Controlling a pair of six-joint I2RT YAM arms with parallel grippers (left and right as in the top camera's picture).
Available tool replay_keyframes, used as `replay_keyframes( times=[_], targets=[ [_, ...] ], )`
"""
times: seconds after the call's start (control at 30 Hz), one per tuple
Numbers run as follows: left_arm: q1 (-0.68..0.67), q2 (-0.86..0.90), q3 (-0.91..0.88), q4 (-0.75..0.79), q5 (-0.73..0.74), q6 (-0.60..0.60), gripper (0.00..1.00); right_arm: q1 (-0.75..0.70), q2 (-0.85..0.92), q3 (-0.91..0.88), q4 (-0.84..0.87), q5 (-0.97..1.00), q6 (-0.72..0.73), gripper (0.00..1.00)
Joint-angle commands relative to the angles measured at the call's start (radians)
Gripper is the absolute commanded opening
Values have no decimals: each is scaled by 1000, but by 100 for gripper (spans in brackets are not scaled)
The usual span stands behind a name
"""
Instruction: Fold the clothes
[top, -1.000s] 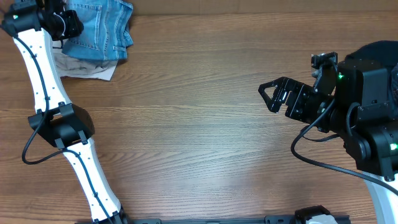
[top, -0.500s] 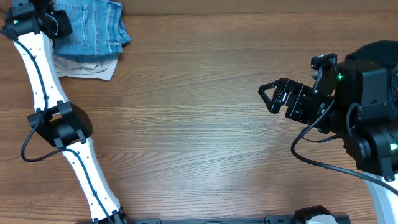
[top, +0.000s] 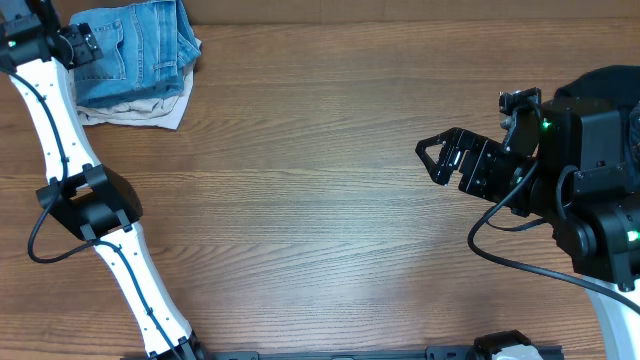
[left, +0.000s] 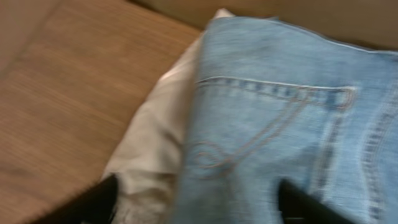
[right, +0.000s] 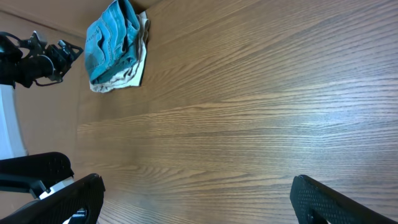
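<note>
The clothes lie in a small pile at the table's far left corner. Folded light-blue jeans (top: 135, 50) with a stitched back pocket rest on top of an off-white garment (top: 140, 108). My left gripper (top: 78, 45) is at the pile's left edge, open. In the left wrist view its dark fingertips (left: 99, 199) stand wide apart over the jeans (left: 280, 124) and the off-white garment (left: 155, 143). My right gripper (top: 432, 158) hovers open at mid-right, far from the pile, with bare wood between its fingers (right: 336, 199). The right wrist view shows the jeans (right: 112, 40) far off.
Bare brown wood table (top: 320, 200) stretches between the two arms. The left arm's white links (top: 60, 130) run down the left side. The right arm's black body (top: 590, 170) fills the right edge. A wall edge runs just behind the pile.
The left gripper carried the jeans leftward over the off-white garment, then opened and let go. The right arm has not moved.
</note>
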Motion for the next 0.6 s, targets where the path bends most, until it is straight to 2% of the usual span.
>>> replay_keyframes(
  times=[0.0,0.03,0.07,0.37,0.43,0.57],
  targets=[
    [-29,-55,31,42,129,-18,25,-8,1,3,6,5,5,100],
    [-35,-54,30,47,127,-18,6,-8,1,3,5,2,5,99],
    [-41,-53,27,50,124,-20,4,-8,1,3,5,2,8,99],
    [-59,-53,-69,34,111,-25,4,-8,1,3,5,2,8,99],
    [-58,-53,-116,47,66,-25,4,-8,1,3,5,2,8,99],
    [-46,-53,-237,108,-118,-25,5,-8,1,3,3,3,8,99]
  ],
)
